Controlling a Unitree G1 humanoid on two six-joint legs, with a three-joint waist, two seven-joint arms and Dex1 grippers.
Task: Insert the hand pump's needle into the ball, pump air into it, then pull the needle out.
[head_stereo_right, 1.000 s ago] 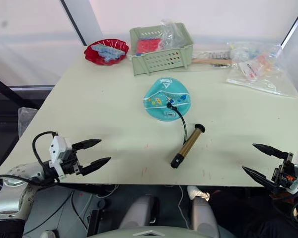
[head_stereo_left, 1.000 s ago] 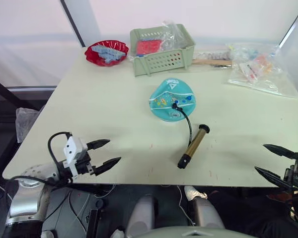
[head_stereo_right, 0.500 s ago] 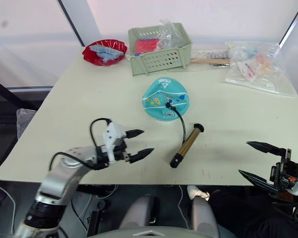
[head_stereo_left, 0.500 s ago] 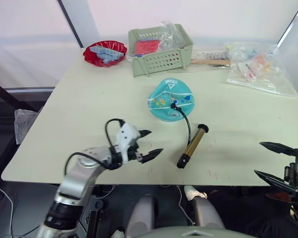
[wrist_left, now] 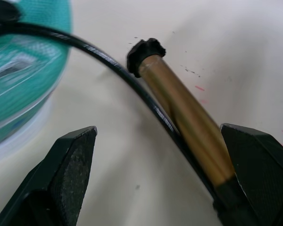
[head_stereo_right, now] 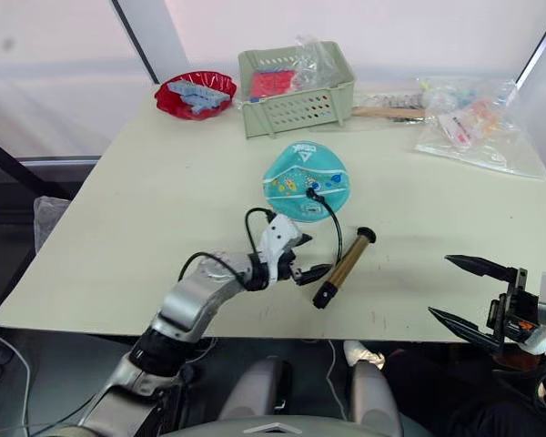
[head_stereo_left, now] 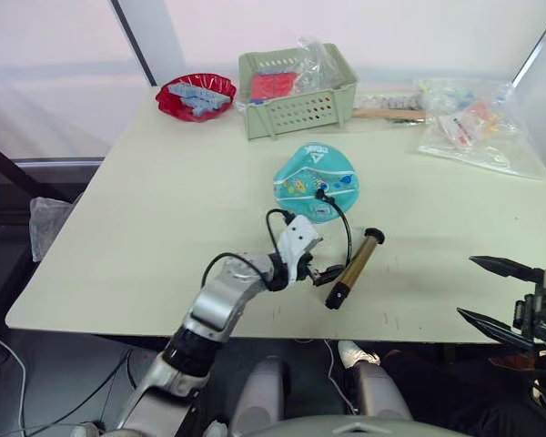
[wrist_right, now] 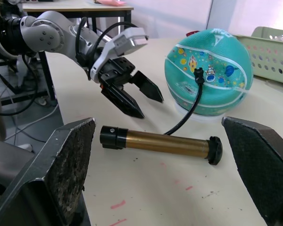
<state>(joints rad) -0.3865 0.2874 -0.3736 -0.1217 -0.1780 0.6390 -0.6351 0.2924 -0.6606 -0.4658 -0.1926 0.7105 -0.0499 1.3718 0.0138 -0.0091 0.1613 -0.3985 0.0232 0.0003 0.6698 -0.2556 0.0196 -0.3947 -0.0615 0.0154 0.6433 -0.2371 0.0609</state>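
The teal ball [head_stereo_left: 315, 182] lies partly flattened at the middle of the table. The black fitting [head_stereo_left: 320, 193] is plugged into its top, so the needle itself is hidden. A thin black hose [head_stereo_left: 347, 232] curves from it down to the hand pump [head_stereo_left: 355, 267], a brass cylinder lying flat on the table. My left gripper [head_stereo_left: 326, 273] is open just left of the pump's near end. In the left wrist view the cylinder [wrist_left: 188, 113] and the hose [wrist_left: 108, 66] lie between its fingers, untouched. My right gripper [head_stereo_left: 493, 291] is open, over the table's front right part.
A green basket [head_stereo_left: 296, 91] and a red bowl [head_stereo_left: 196, 96] of small parts stand at the back. Clear plastic bags [head_stereo_left: 473, 127] lie at the back right. The table's front edge [head_stereo_left: 255, 332] runs just below the pump.
My left arm has swept right from the table's front left corner to the pump's near end, still open. The right gripper has barely moved. Pump and ball lie as before.
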